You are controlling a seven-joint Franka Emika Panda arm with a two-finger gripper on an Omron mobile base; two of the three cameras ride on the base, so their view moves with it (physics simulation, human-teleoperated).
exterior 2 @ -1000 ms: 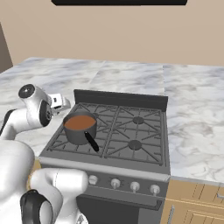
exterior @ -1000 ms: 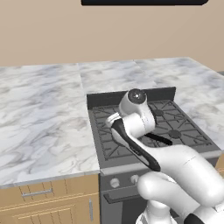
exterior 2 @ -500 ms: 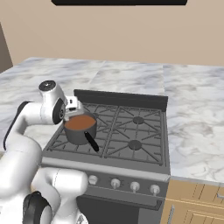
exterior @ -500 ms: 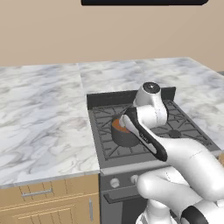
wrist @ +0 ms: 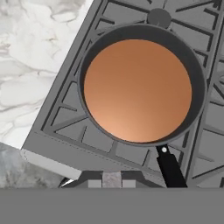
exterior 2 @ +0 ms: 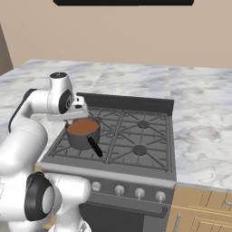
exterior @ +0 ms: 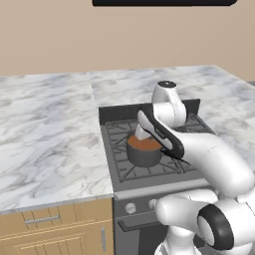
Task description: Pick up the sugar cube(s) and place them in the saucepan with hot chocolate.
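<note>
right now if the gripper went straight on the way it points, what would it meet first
Most likely the hot chocolate in the saucepan: the shut gripper points almost straight down at it. Height above it is unclear.

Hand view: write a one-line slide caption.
Looking down on the saucepan of reddish-brown hot chocolate on the stove grate, jaws shut on a pale sugar cube.

Beige wall [exterior: 99,40], marble counter [exterior: 45,129], wooden cabinets [exterior: 55,231]

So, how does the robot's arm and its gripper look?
The arm is glossy white with rounded, bulky segments, dark joint rings and a black stripe along one link. The gripper shows small pale finger tips on a pale hand. No cables are visible.
</note>
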